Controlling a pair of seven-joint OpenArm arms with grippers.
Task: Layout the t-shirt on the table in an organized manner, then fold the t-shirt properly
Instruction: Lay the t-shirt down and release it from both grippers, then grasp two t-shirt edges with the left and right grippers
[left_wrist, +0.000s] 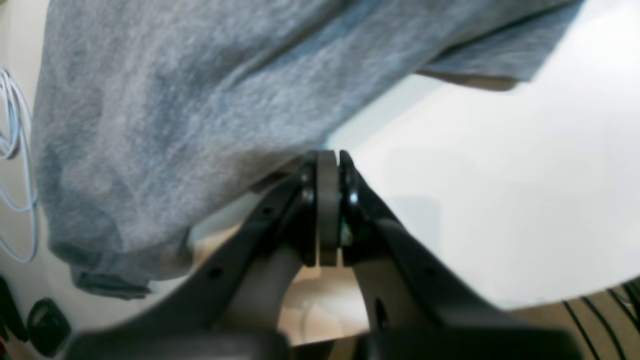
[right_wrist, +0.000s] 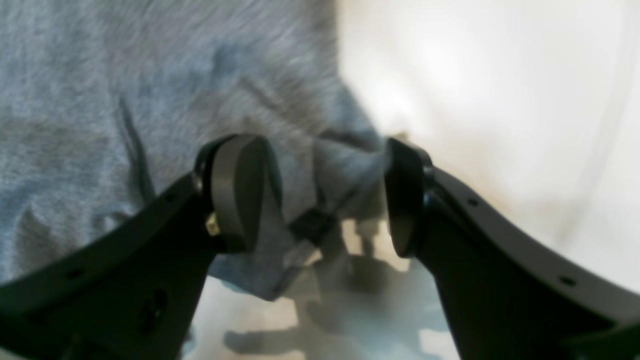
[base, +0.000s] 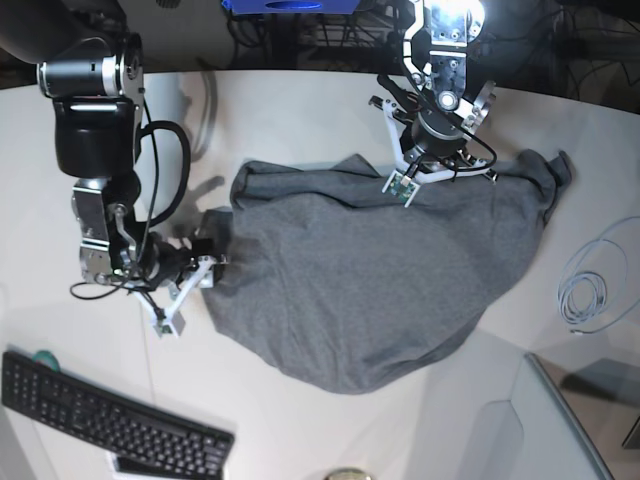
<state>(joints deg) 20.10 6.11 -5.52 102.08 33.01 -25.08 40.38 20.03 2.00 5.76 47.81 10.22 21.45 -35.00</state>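
No legible brand, label or writing on the t-shirt (base: 370, 280), which lies spread and rumpled across the middle of the table (base: 300, 110).

Right gripper (right_wrist: 320, 200), at the shirt's left edge in base view: arm bent low over the table, fingers (right_wrist: 235, 195) apart, a bunched fold of shirt edge between them, not pinched.

Left gripper (left_wrist: 327, 200), at the shirt's far edge: arm reaching down from above, fingers together; wrist view shows nothing between the pads, cloth just beside.

Keyboard (base: 110, 415) sits below-left of the shirt; coiled cable (base: 590, 290) to its right.
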